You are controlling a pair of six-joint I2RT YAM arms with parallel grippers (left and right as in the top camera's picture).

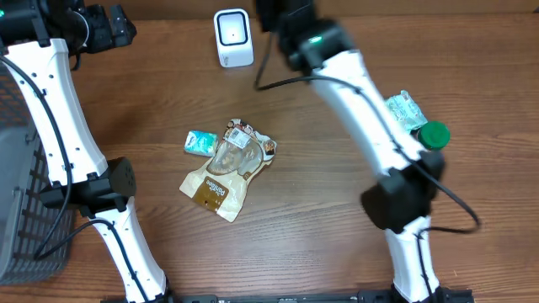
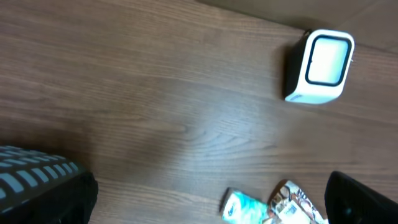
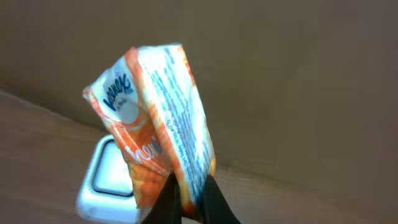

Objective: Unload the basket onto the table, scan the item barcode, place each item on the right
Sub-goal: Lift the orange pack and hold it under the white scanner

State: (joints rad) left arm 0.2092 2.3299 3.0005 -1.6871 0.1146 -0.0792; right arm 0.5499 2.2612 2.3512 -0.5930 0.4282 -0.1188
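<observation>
In the right wrist view, an orange-and-white Kleenex tissue pack (image 3: 152, 118) stands upright between the fingers of my right gripper (image 3: 189, 200), which is shut on its lower edge. The white barcode scanner (image 3: 107, 180) sits just behind and below the pack. From overhead, the scanner (image 1: 233, 38) is at the table's far edge, with my right gripper (image 1: 278, 18) just to its right; the pack is hidden there. My left gripper (image 1: 105, 29) hangs open at the far left, holding nothing. Its dark fingers (image 2: 43, 196) frame the bare wood and the scanner (image 2: 320, 65).
A teal tissue pack (image 1: 200, 141) and a beige snack pouch (image 1: 226, 172) lie mid-table. A pale green packet (image 1: 404, 109) and a green-capped item (image 1: 434, 135) sit at the right, beside the right arm. A dark basket (image 1: 21, 219) stands at the left edge.
</observation>
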